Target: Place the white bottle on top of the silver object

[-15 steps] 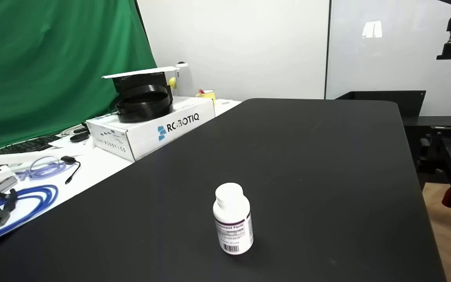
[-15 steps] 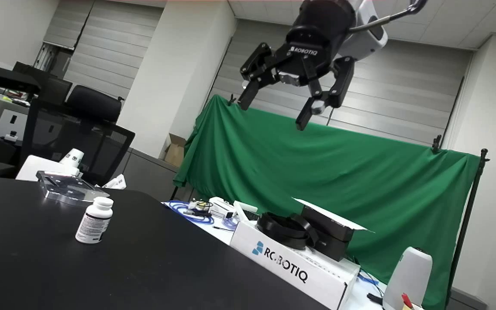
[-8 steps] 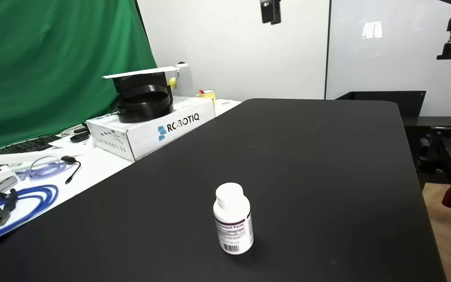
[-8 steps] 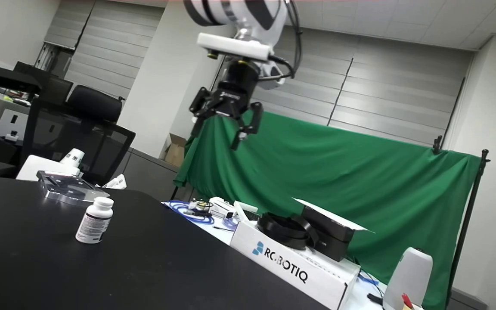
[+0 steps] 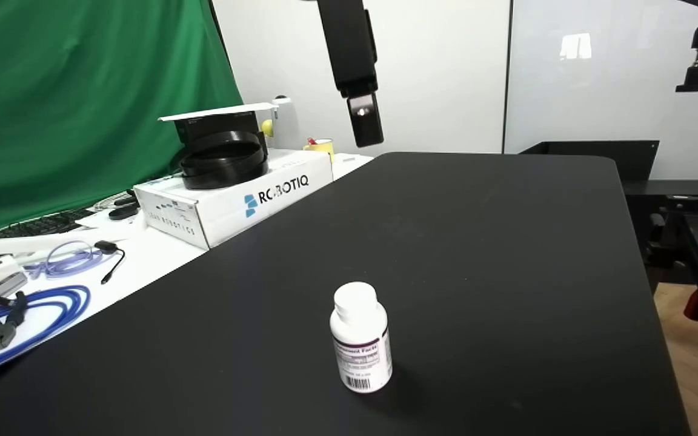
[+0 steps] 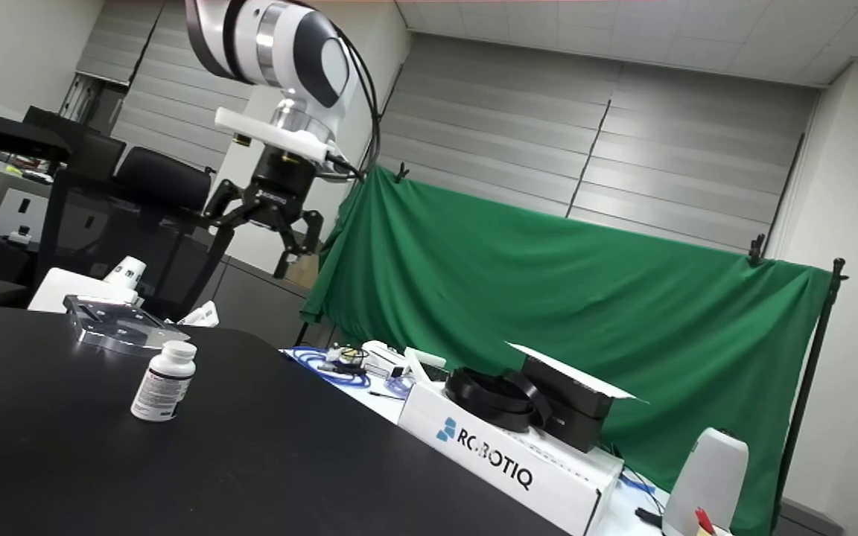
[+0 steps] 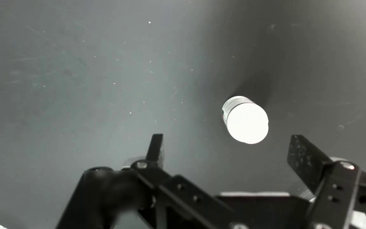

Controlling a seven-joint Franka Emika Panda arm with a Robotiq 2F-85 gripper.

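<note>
With the gripper [image 7: 227, 136] spread wide and empty, centre over the white pill bottle [image 7: 246, 121], right of mid-frame in wrist view, before descending vertically.

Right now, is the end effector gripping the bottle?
No, the wrist view shows the end effector open and the bottle apart from it.
</note>
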